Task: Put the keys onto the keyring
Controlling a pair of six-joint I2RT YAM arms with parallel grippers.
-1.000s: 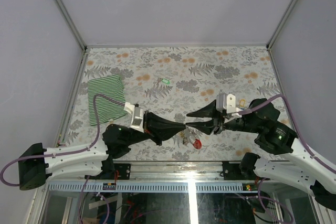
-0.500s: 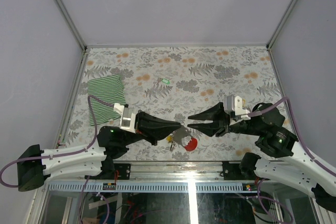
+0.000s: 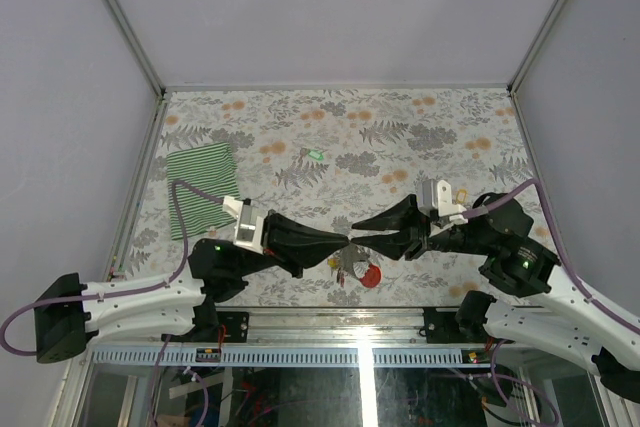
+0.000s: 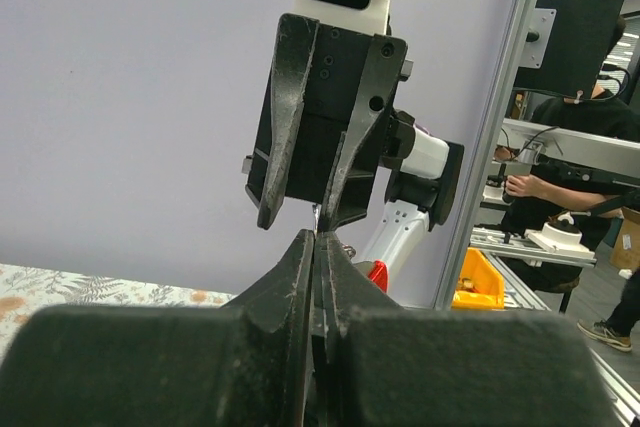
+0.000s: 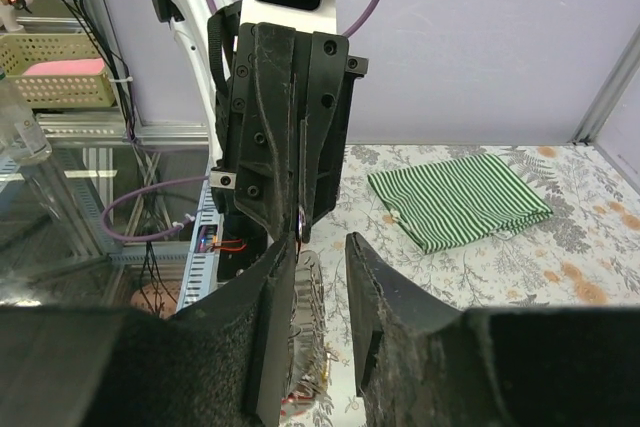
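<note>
My left gripper (image 3: 344, 240) is shut on the keyring's top, a thin metal ring (image 5: 302, 215). The keyring (image 3: 352, 265) hangs below it: a grey strip (image 5: 312, 307) ending in a red oval (image 3: 369, 275). Small keys (image 3: 343, 269) dangle beside the strip. My right gripper (image 3: 357, 233) faces the left one tip to tip and stands open. Its fingers (image 5: 281, 277) straddle the ring's line, the left one almost against the ring. In the left wrist view the right gripper (image 4: 305, 219) hangs just beyond my shut jaws, and the red oval (image 4: 377, 274) peeks out. A green-headed key (image 3: 314, 155) lies on the far table.
A green striped cloth (image 3: 200, 187) lies at the left of the floral table (image 3: 400, 137). A small yellowish piece (image 3: 462, 191) sits beside the right wrist. Metal frame posts (image 3: 150, 97) and grey walls bound the table, and a rail (image 3: 330, 319) runs along the near edge.
The right gripper's jaws have narrowed and it has drawn closer to the left gripper's tip. The left gripper shifted slightly and the hanging keyring swung a little.
</note>
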